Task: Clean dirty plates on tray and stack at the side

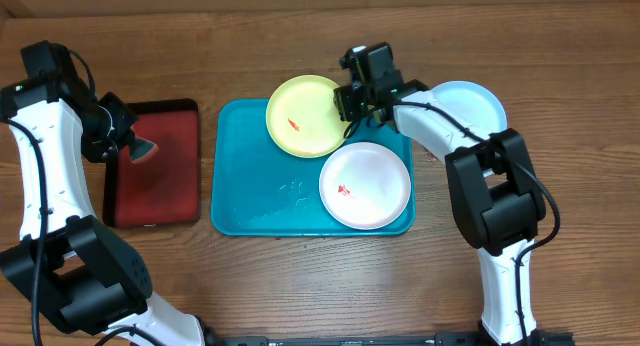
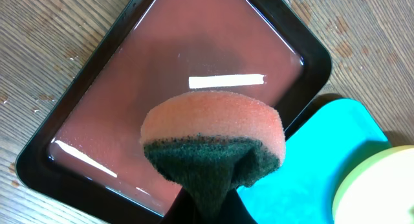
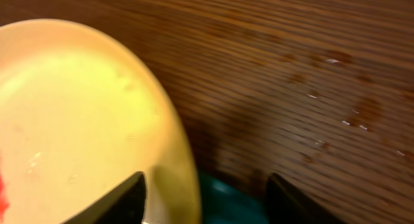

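My right gripper [image 3: 206, 201] spread wide astride lime-green plate [image 1: 305, 114] rim at tray [image 1: 250, 186] far edge; shallow bite may slip. My left gripper [image 1: 130, 144] clamps sponge [image 2: 213, 136].

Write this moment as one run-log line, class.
left gripper shut on sponge over dark red tray | right gripper open astride lime-green plate rim | white plate smeared, on turquoise tray | pale blue plate off tray
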`<act>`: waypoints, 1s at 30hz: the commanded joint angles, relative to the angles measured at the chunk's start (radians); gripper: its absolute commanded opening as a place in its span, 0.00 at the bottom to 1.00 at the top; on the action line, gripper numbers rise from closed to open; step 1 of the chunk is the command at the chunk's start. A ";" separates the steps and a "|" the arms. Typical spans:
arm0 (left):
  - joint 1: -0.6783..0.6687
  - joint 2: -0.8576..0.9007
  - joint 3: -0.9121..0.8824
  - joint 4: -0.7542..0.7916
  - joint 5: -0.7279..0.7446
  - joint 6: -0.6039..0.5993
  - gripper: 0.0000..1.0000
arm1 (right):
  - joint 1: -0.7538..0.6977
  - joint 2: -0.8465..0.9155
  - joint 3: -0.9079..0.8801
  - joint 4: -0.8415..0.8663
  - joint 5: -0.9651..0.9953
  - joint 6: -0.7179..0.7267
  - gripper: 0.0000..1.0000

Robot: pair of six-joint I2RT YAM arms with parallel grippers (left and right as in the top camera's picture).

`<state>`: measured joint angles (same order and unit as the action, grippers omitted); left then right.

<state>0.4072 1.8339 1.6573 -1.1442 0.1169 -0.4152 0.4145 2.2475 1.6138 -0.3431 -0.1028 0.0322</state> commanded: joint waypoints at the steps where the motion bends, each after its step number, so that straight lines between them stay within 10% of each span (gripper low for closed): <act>1: -0.012 0.010 -0.002 0.008 0.007 0.019 0.04 | 0.033 -0.006 0.013 0.020 0.005 -0.003 0.53; 9: -0.028 0.010 -0.002 0.020 0.007 0.019 0.04 | 0.045 -0.006 0.014 -0.003 -0.008 0.036 0.21; 30: -0.080 0.010 -0.002 0.026 0.007 0.019 0.04 | 0.231 -0.006 0.014 -0.116 -0.094 0.242 0.20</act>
<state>0.3473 1.8339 1.6573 -1.1217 0.1169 -0.4156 0.6323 2.2478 1.6146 -0.4644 -0.2165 0.2279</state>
